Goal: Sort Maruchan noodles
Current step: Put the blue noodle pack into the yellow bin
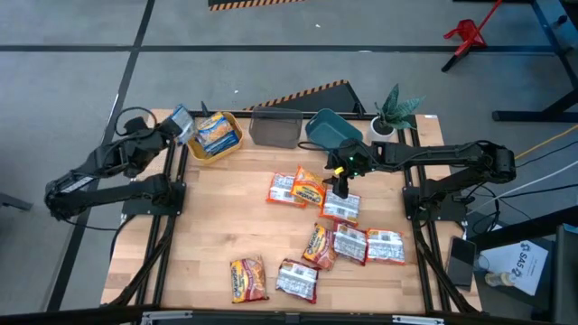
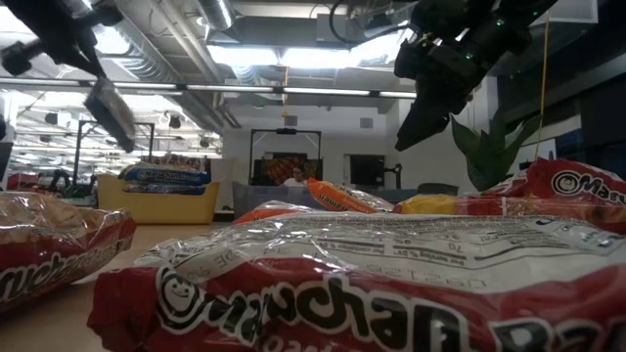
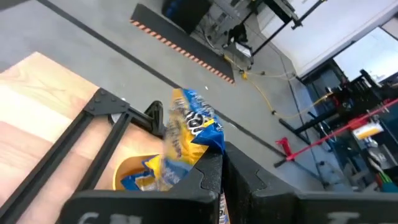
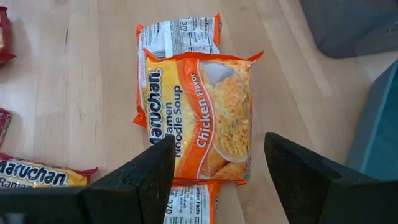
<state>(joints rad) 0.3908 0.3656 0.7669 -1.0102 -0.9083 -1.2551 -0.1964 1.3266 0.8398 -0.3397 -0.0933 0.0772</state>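
Note:
My left gripper [image 1: 170,132] is shut on a blue-white Maruchan packet [image 1: 183,121], held in the air beside the yellow bin's [image 1: 200,153] left rim. The bin holds more blue-white packets [image 1: 218,134]. My right gripper [image 1: 341,177] hangs open above an orange Chicken packet [image 4: 205,112], one finger to either side and clear of it. That packet lies flat on top of other packets. More red-silver and orange packets [image 1: 350,244] lie flat on the wooden table. My left gripper pinches the blue-white packet between its two fingers at one end [image 3: 205,144]. The rest of the packet [image 3: 186,121] sticks out past the fingertips. It is lifted clear, tilted, over the yellow bin [image 3: 124,169].
A grey bin [image 1: 275,129] and a teal bin [image 1: 330,132] stand along the far edge to the right of the yellow one, and a small potted plant [image 1: 394,112] stands at the far right. Several packets lie near the front edge [image 1: 249,278]. Bare wood shows at the table's left.

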